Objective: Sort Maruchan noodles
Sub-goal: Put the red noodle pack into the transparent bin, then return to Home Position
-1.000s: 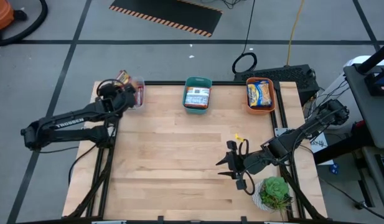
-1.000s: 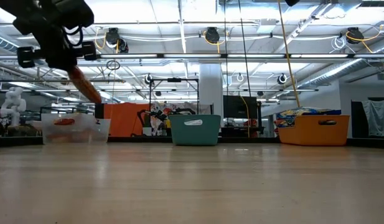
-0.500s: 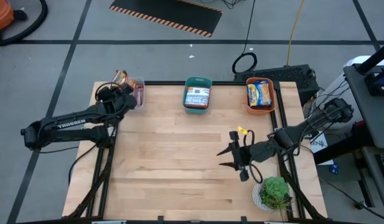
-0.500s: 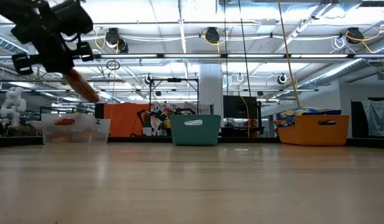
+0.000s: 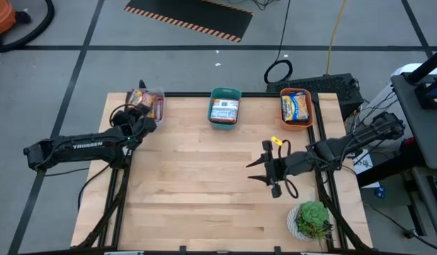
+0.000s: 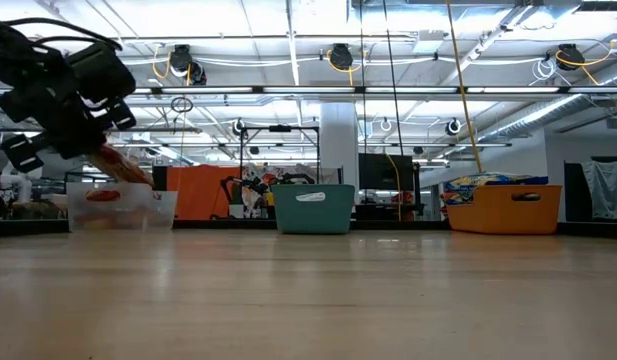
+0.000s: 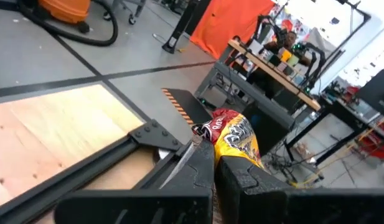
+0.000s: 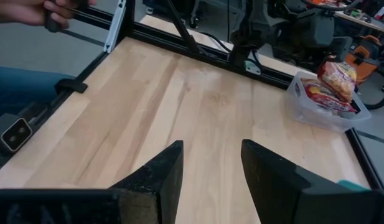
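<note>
My left gripper [image 5: 137,113] is shut on a red-and-yellow Maruchan noodle packet [image 7: 234,135] at the table's far left corner. It holds the packet over a clear bin [image 5: 156,106] that has red packets [image 8: 325,93] in it. From the low view the packet [image 6: 123,165] slants down toward the bin [image 6: 123,205]. My right gripper [image 5: 264,171] hovers open over the right middle of the table; nothing shows between its fingers [image 8: 160,174]. My left gripper pinches one end of the packet [image 7: 224,152] between its two fingers. The fingers come nearly level from the table's left, pointing toward the far edge. The rest of the packet sticks out beyond the fingertips, above the bin. Whether it touches the packets inside, I cannot tell.
A teal bin [image 5: 225,106] with a blue-white packet stands at the far middle, an orange bin [image 5: 296,106] with yellow packets at the far right. A potted plant [image 5: 314,218] sits at the near right. A person's hand [image 8: 36,9] shows beyond the table's edge.
My left gripper has sunk toward the clear bin and rolled about its own line, bringing the packet down close over the bin. My right gripper has moved toward the far edge, risen a little and rolled, staying open.
</note>
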Controlling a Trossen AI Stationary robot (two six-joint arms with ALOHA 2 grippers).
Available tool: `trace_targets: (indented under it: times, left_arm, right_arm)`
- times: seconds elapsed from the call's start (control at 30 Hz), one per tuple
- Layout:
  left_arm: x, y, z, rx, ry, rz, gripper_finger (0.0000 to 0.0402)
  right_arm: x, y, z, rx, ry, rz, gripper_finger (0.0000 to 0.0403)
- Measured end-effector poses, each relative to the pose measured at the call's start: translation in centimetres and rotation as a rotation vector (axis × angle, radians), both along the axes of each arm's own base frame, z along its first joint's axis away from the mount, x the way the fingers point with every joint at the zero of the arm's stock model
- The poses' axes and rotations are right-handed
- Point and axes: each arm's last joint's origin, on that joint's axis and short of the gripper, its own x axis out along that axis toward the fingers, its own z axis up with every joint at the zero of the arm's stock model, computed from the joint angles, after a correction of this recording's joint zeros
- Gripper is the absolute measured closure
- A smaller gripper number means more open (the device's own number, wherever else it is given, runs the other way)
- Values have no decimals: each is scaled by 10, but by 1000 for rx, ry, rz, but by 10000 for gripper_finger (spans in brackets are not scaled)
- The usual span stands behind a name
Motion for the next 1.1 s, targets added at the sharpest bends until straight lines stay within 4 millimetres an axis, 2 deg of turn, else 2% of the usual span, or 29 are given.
trace_targets:
  times: [0.13,0.37,0.5,0.8,0.93,1.1]
  left_arm:
    - [2,1,0,-39,33,-45,387]
    - [6,1,-1,-130,77,-160,296]
    - [8,0,-2,-167,105,-217,269]
    - [15,-10,3,-176,224,-352,263]
    - [19,-18,18,-150,325,-465,263]
    - [24,-27,49,-94,504,-629,263]
  right_arm:
    - [1,-2,0,0,0,-8,245]
    - [1,-2,0,0,0,-7,245]
    - [1,-2,0,0,0,-7,245]
    - [1,-2,0,14,2,-13,245]
    - [1,-2,0,22,6,-18,245]
    - [1,-2,0,21,6,-17,245]
